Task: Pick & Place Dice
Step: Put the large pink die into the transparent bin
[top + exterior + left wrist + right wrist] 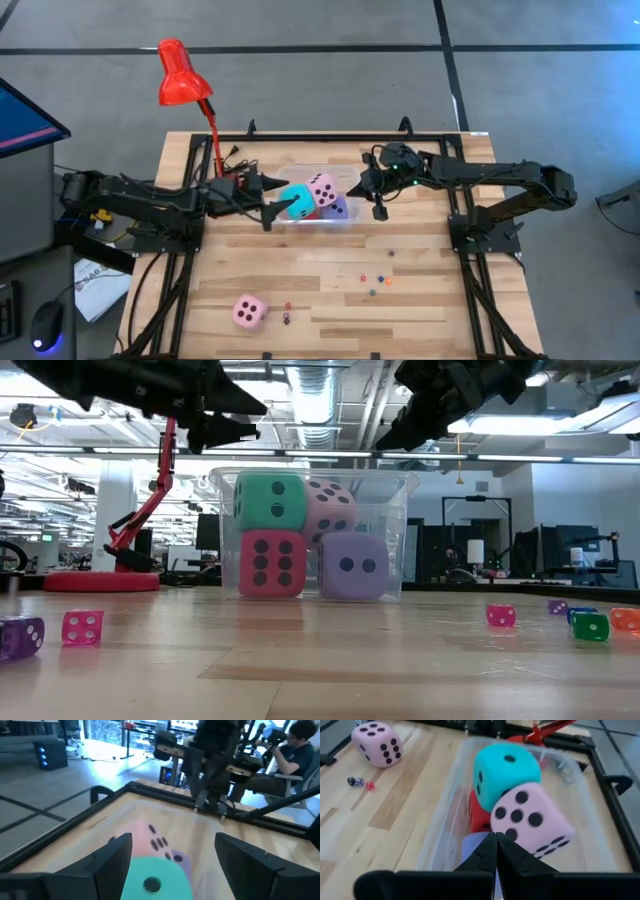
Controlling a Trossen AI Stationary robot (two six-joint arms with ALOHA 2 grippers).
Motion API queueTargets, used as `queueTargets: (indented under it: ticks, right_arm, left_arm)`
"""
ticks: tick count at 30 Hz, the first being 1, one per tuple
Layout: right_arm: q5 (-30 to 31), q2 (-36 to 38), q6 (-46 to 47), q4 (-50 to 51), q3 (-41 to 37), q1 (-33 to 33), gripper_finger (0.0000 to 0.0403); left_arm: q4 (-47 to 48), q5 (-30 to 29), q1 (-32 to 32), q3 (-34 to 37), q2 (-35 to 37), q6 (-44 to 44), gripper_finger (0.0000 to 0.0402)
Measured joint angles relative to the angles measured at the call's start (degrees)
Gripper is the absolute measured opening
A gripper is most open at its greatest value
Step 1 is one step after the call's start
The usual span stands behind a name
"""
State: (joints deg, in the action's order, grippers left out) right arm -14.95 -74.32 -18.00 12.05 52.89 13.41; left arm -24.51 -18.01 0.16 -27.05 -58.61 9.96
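High view: a clear bin (300,219) sits near the table's far middle. Four dice are inside it: cyan die (296,200) at the bin's 9 o'clock side, pink die (323,189) just beside it toward 2 o'clock, lavender die (339,207) at 4 o'clock of the pink one, red die (313,211) only a sliver between them. A second pink die (249,312) lies alone on the wooden table (420,300), well apart, at 7 o'clock from the bin. Left gripper (272,205) is at the bin's 9 o'clock edge, just beside the cyan die. Right gripper (379,209) hangs at the bin's 3 o'clock side. Red desk lamp (180,75) stands at the far left corner. Small dice (375,282) are scattered on the near half

Low view: bin is two dice deep; cyan (reads green here) over red, pink over lavender. Both arms are above the bin, clear of the rim

Left wrist view: left fingers (112,852) stand apart, either side of the cyan die below them, nothing clamped; whether they touch it, cannot tell. A seated person (295,750) is beyond the table

Right wrist view: right fingertips (496,851) are pressed together, holding nothing, above the lavender die, near the pink one
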Motion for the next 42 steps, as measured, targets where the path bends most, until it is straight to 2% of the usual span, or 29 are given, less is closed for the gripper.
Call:
queueTargets:
  ticks: [17, 26, 31, 38, 42]
  right_arm:
    - [0.0, 1.6, 4.8, -3.1, -9.3, 0.1, 0.0000]
    - [0.0, 4.0, 5.1, -4.1, -10.0, 0.4, 0.0000]
    - [0.0, 3.8, 4.7, -8.2, -10.0, 0.6, 0.0000]
    - [0.1, 3.8, 5.0, -19.1, -10.0, 0.5, 0.0000]
    - [5.4, 2.4, 7.5, -25.1, -9.9, 0.8, 0.0000]
  left_arm:
    - [0.0, 0.0, 0.0, 1.2, 1.3, -1.0, 0.0275]
    - [0.0, 0.0, 0.2, 1.2, 1.3, -1.1, 0.0273]
    - [0.0, 0.0, 0.2, 1.2, 1.2, -1.1, 0.0275]
    - [0.0, 0.0, 0.2, 1.2, 1.2, -1.1, 0.0275]
    - [0.0, 0.0, 0.2, 1.2, 1.2, -1.1, 0.0275]
